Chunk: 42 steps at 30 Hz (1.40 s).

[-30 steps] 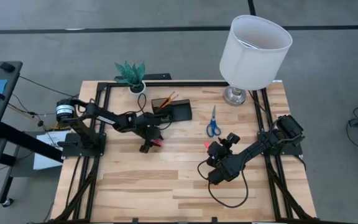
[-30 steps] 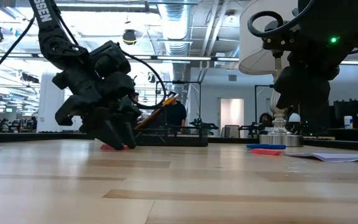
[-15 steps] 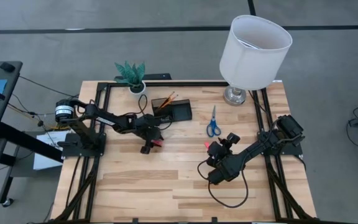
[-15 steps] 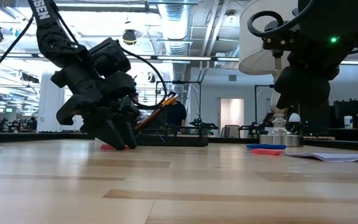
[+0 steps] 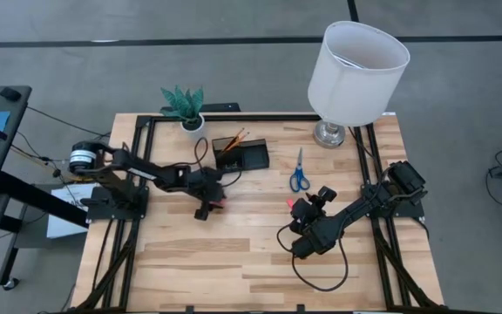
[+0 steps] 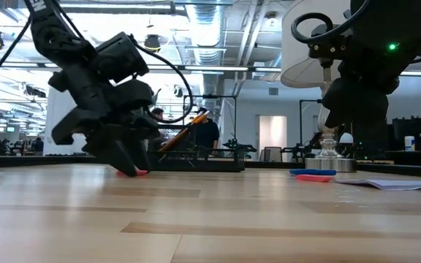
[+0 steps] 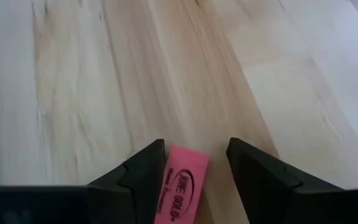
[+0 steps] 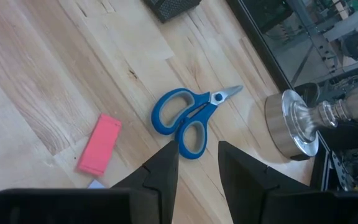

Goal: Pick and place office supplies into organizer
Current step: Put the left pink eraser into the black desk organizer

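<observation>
A: Where is the left hand?

B: Low over the wooden desk, just in front of the black organizer. Its fingers stand apart on either side of a pink eraser lying flat on the wood; whether they touch it, I cannot tell.

A: And the right hand?

B: Right of centre, fingers fairly narrow, holding nothing. Ahead of it lie blue-handled scissors and a second pink eraser, near the lamp base. Orange pencils lean in the organizer's cup.
</observation>
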{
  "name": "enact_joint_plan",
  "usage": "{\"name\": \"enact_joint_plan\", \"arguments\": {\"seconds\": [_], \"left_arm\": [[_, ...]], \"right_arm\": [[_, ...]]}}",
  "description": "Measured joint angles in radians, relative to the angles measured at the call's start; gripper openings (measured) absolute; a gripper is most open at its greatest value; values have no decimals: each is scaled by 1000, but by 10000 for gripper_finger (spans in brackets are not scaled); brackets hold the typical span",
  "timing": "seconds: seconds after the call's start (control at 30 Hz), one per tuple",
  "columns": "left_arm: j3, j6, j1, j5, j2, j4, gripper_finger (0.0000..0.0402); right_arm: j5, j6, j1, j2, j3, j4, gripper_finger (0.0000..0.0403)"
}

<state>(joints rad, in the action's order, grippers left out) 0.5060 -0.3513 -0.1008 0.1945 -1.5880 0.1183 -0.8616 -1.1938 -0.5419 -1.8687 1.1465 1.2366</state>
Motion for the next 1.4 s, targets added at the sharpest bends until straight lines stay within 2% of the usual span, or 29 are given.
{"name": "enact_joint_plan", "arguments": {"seconds": [0.63, 1.0, 1.4], "left_arm": [[-1, 11, 10, -22, 19, -42, 176], [-5, -1, 24, -70, 49, -25, 178], [-3, 15, 24, -103, 50, -44, 214]], "right_arm": [[0, 0, 0, 0, 0, -4, 107], [0, 0, 0, 0, 0, -4, 107], [0, 13, 0, 0, 0, -13, 107]]}}
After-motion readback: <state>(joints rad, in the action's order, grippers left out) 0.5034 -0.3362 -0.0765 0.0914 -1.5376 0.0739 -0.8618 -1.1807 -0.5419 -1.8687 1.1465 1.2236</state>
